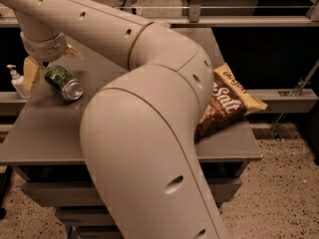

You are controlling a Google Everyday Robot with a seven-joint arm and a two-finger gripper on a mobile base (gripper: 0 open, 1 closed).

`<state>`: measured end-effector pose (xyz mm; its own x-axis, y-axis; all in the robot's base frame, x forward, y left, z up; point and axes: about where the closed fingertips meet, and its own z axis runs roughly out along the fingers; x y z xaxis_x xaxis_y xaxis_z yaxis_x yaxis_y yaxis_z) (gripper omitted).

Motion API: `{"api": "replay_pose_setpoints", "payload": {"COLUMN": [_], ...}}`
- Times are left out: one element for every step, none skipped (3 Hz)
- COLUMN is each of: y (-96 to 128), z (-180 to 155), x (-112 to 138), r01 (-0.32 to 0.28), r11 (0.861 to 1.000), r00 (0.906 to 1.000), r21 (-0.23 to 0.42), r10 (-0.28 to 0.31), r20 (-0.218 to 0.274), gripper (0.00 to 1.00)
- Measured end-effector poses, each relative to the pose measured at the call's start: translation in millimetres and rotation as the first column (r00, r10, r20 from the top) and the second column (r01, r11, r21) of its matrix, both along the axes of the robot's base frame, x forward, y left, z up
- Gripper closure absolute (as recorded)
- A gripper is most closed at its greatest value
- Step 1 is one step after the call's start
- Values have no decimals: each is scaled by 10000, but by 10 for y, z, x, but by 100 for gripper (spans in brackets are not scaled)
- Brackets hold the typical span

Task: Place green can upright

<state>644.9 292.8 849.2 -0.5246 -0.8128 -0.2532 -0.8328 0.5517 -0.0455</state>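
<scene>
At upper left, poised over the toppled green can point(64, 82) with gripper point(52, 67) spread and empty, so as to right it

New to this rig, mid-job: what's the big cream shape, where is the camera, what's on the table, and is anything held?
There is one camera view, looking down on a grey table; its mounting is not known. The big cream shape is the robot's single arm, close to the lens, reaching to the far left. Its end is the gripper, jaws spread, just behind the green can. The can lies on its side, not yet upright; nothing is held. Left of it stands a small pump bottle; at the right lies a snack bag, partly hidden by the arm.
</scene>
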Motion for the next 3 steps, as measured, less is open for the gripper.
{"api": "replay_pose_setpoints", "payload": {"y": [-48, -83, -90], "z": [-110, -133, -83], "x": [-14, -1, 45], "r01": [172, 333, 418], "r11": [9983, 9963, 9954], "r00": [9998, 9994, 9987], "r21": [-557, -794, -859], "r10": [-174, -326, -392], "r20": [-31, 96, 314], "gripper": [0, 17, 41]}}
